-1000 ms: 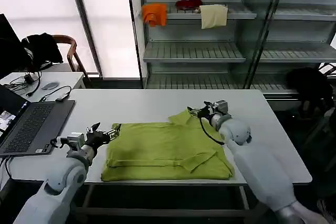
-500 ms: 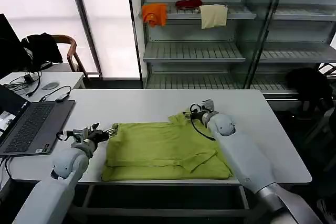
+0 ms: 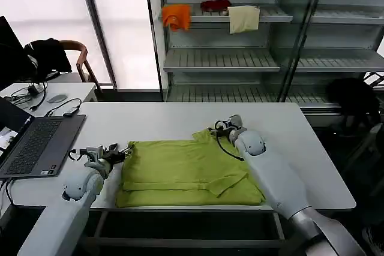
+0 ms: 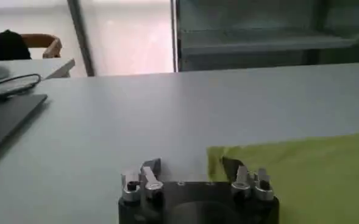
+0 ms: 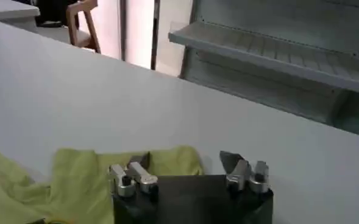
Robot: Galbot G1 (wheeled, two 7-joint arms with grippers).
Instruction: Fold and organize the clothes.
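The lime-green T-shirt (image 3: 189, 172) lies partly folded on the desk (image 3: 312, 160) (sleeve still out at 1 o'clock), more folds left, while the left pincer (image 3: 123, 153) at its 9 o'clock edge and the right pincer (image 3: 214, 129) at that sleeve both gape wide, holding nothing.

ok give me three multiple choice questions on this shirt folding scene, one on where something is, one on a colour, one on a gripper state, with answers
1. Where does the T-shirt lie?
A. on the white table
B. on a shelf
C. on the laptop

2. What colour is the cloth hanging at the left end of the upper shelf?
A. blue
B. orange
C. black

3. How does the left gripper stand?
A. shut on the T-shirt
B. open, at the T-shirt's corner
C. shut on a cable

Answers:
1. A, the head view shows it spread flat on the table between the two arms.
2. B, the orange cloth hangs beside a dark red one and a cream cloth.
3. B, the left wrist view shows its fingers spread apart with the green corner by one of them; the right gripper is open too, at the far edge.
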